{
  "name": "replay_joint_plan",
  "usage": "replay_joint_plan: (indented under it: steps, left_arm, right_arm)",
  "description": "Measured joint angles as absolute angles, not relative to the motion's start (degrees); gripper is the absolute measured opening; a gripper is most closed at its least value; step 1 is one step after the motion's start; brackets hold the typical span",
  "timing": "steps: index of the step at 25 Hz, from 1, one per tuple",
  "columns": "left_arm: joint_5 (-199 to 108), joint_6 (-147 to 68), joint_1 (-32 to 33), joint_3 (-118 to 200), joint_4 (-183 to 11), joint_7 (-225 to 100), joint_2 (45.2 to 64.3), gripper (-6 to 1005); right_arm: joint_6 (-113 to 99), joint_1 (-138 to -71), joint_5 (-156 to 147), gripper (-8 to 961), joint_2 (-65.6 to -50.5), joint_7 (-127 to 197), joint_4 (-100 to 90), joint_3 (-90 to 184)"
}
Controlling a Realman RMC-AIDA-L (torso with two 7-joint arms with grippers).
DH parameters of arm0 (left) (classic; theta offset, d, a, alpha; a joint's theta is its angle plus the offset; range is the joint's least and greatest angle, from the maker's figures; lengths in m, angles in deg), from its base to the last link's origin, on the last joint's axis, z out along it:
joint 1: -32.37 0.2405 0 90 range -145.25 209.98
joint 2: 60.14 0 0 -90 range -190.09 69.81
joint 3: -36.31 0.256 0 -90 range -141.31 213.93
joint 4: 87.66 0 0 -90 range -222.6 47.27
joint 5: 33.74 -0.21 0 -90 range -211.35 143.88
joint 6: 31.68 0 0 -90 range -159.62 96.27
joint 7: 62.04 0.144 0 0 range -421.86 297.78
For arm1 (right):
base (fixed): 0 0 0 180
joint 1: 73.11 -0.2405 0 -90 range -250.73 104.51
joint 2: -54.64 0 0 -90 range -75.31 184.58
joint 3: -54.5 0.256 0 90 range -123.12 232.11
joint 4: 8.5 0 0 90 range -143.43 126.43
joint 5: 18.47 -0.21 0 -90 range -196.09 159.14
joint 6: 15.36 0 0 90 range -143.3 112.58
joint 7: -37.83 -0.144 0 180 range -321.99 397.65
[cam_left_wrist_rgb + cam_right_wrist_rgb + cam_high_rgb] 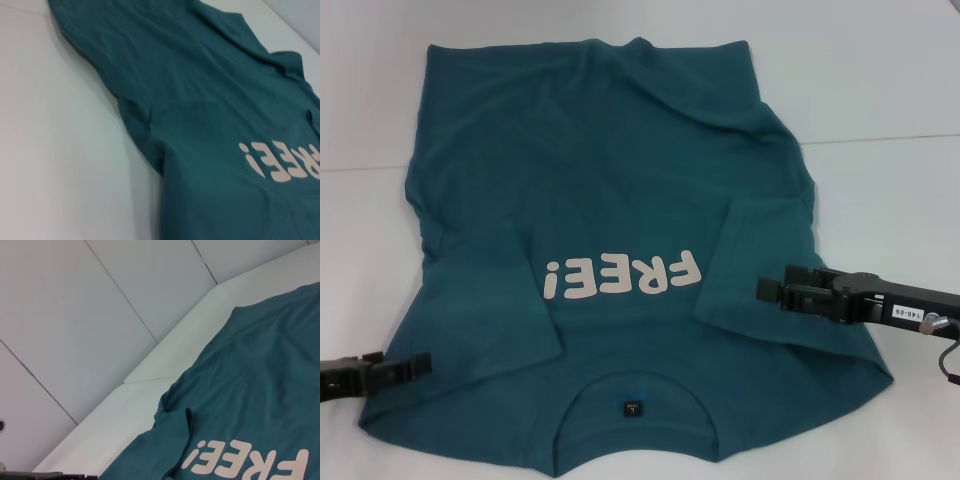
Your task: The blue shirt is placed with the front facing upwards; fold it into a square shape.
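Shirt: the blue shirt (pixel 620 200) lies spread on the white table (pixel 880 90), front up, collar nearest the robot, both sleeves folded inward over the body.
Lettering: "FREE!" (pixel 623 277) reads upside down from the head view.
Left gripper (pixel 415 368): at the shirt's near left edge; its fingers stand open.
Right gripper (pixel 767 290): over the folded right sleeve; open, holding nothing.
Containers: none visible.

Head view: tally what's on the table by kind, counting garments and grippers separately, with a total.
Shirts: 1, the blue shirt, spread front up with both sleeves folded in over the body.
Grippers: 2, the left gripper at the shirt's near left edge and the right gripper over the right sleeve.
Total: 3
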State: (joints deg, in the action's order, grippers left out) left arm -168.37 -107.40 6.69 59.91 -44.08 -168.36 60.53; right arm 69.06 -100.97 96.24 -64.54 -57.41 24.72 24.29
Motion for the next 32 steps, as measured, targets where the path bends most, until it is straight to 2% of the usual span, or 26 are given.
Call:
replay_joint_plan:
  steps: [15, 32]
  left_arm:
    - [-171.1, -117.4, 6.4, 60.1, -41.5, -168.8, 59.90, 902]
    - [-175.3, -118.4, 6.8, 59.9, -39.7, -169.7, 59.56, 903]
  right_arm:
    - [69.0, -100.9, 96.2, 928, -64.29, -58.3, 24.7, 24.2]
    - [69.0, -100.6, 96.2, 927, -64.26, -58.8, 24.7, 24.3]
